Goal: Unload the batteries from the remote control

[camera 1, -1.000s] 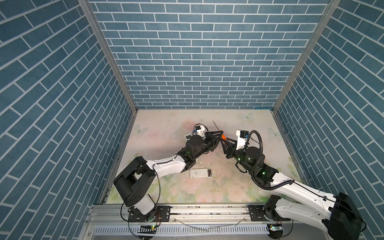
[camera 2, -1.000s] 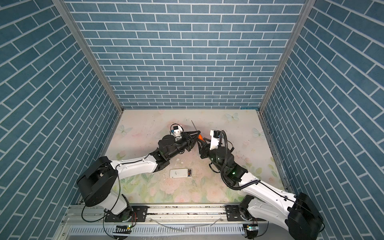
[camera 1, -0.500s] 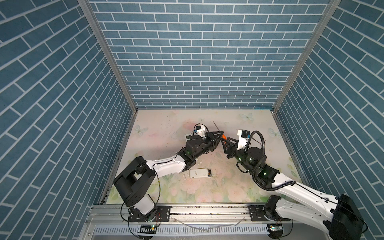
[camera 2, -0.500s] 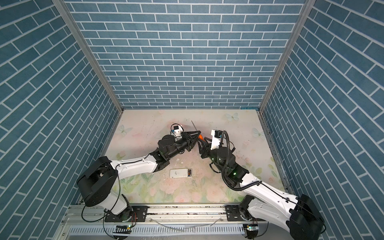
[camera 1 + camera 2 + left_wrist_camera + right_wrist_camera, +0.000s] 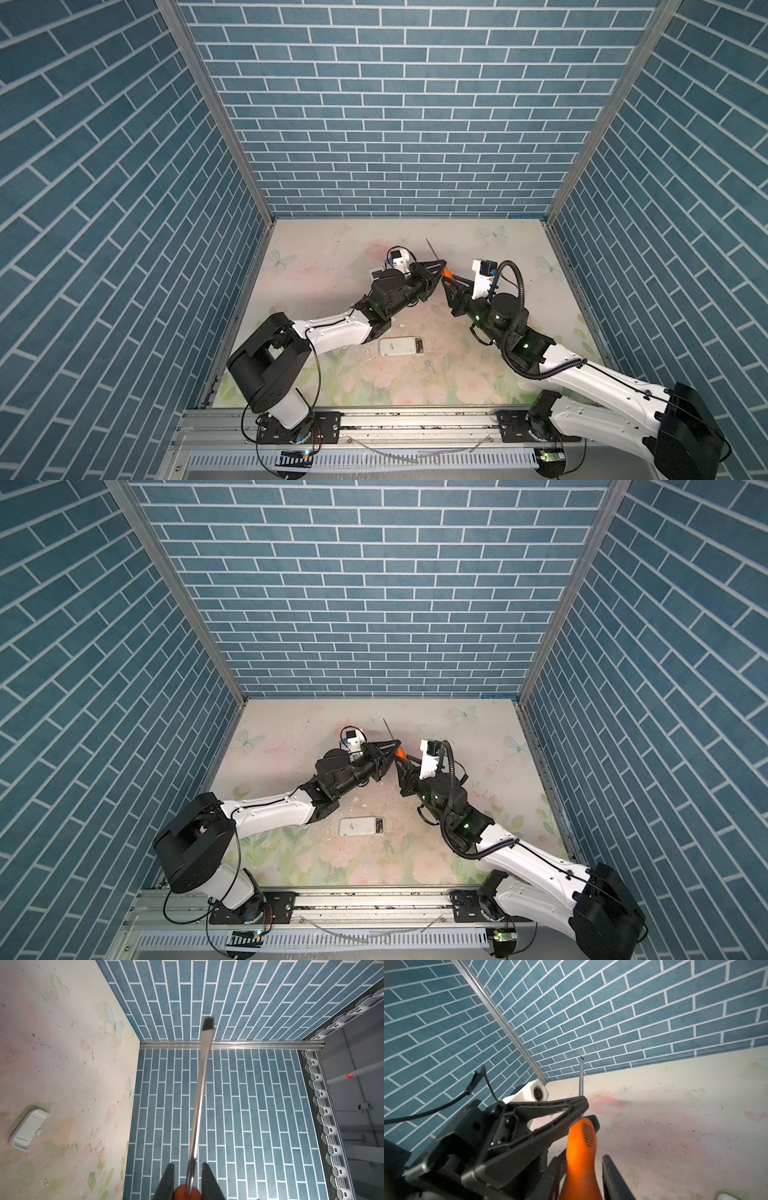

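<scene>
The white remote control (image 5: 395, 347) (image 5: 357, 827) lies flat on the floral table, near the front. Its compartment at one end is uncovered, and the batteries (image 5: 419, 345) (image 5: 378, 825) sit inside it. Both arms meet above the middle of the table, away from the remote. My left gripper (image 5: 441, 266) (image 5: 187, 1164) is shut on a screwdriver (image 5: 200, 1084) where the steel shaft meets the orange handle (image 5: 581, 1147). My right gripper (image 5: 447, 283) (image 5: 583, 1156) straddles that handle. One finger lies against it and a thin gap shows beside the other fingertip.
A small white battery cover (image 5: 28, 1129) lies on the table behind the left arm. Blue brick walls close in three sides. An aluminium rail (image 5: 415, 419) runs along the front edge.
</scene>
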You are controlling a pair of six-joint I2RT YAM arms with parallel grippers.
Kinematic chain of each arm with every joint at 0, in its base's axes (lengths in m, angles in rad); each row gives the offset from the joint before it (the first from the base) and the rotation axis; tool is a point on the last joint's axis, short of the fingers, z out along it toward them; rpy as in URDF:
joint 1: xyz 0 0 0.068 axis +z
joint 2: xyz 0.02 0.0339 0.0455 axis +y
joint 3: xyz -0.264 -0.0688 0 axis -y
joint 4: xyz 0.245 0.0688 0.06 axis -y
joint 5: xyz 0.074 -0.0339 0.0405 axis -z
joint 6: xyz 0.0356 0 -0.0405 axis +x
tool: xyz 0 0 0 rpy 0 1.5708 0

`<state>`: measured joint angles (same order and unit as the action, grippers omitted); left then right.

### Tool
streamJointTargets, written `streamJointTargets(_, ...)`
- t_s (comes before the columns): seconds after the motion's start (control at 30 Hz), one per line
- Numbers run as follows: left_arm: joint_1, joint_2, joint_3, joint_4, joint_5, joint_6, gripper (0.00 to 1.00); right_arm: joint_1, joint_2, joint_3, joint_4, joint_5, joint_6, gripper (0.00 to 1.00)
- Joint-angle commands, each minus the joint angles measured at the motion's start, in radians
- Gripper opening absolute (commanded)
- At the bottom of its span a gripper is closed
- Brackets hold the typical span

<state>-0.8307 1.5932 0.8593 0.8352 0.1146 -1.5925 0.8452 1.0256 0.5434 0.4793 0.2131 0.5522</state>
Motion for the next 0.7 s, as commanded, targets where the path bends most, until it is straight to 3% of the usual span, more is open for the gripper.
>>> streamJointTargets(0.0,-0.021,-0.025,0.011,0.044,0.037,0.005,0.00,-0.005,0.014,0.035,0.043,0.015,-0.002,0.30)
streamJointTargets(0.43,-0.021,-0.028,-0.044,0.083,0.036,-0.009,0.00,-0.005,-0.030,0.047,0.010,0.043,-0.024,0.06)
streamJointTargets(0.67,-0.019,-0.030,-0.082,0.110,0.028,-0.012,0.00,-0.005,-0.047,0.137,-0.192,0.002,-0.074,0.00)
